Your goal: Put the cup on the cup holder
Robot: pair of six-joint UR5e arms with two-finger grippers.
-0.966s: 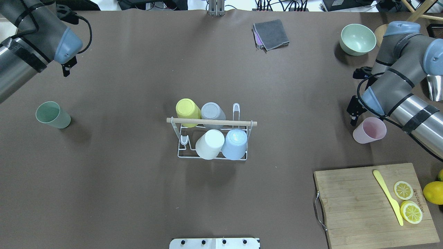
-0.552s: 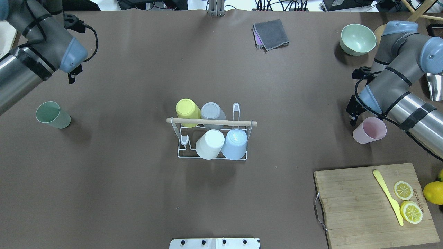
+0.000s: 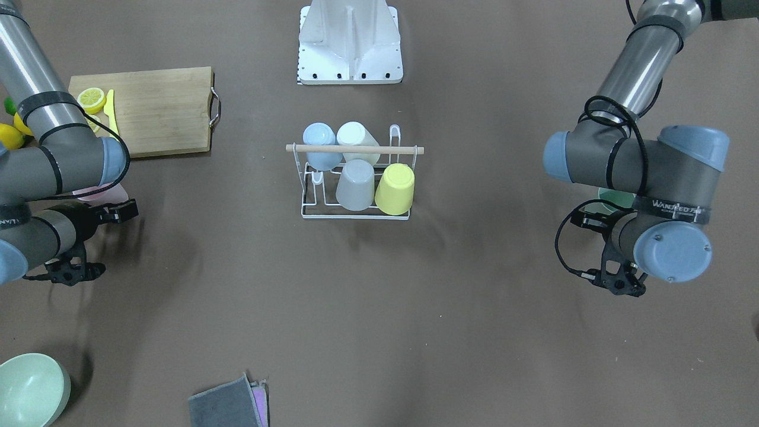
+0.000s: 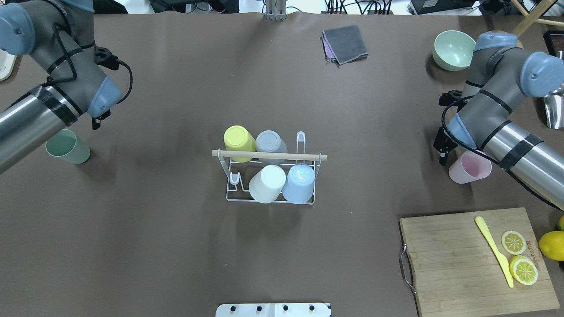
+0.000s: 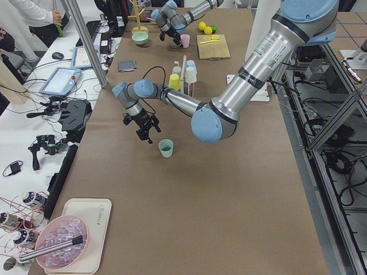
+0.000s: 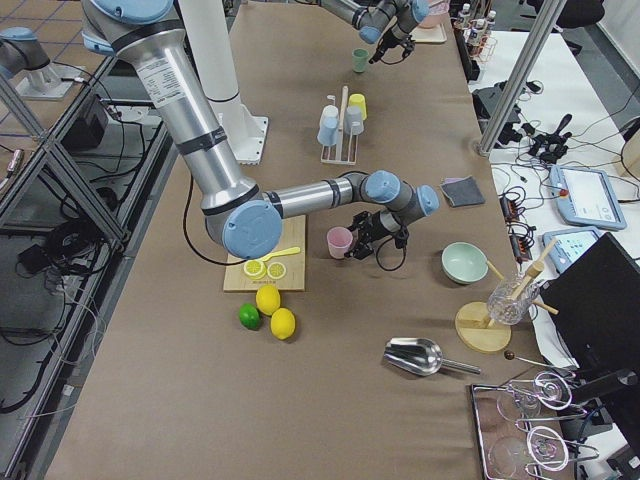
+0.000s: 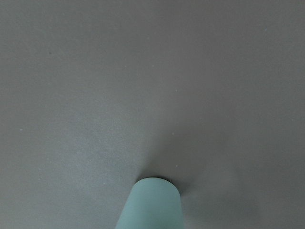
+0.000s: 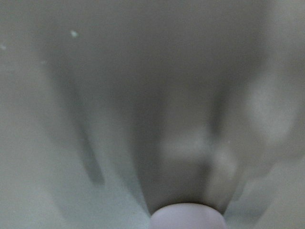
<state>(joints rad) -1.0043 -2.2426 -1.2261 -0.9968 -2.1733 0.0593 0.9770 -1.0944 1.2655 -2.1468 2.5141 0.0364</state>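
Overhead view. The cup holder (image 4: pixel 291 156) stands at table centre with four upturned cups on it. The green cup (image 4: pixel 66 146) lies at its 9 o'clock, the pink cup (image 4: pixel 470 166) at its 3 o'clock. My left gripper (image 4: pixel 96 123) hangs at 1 o'clock of the green cup. My right gripper (image 4: pixel 441 152) is just beside the pink cup at 10 o'clock. Both grippers' jaws are parted.

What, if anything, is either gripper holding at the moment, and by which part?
Nothing, it seems: the left gripper hangs beside the green cup and the right gripper beside the pink cup, neither around its cup.
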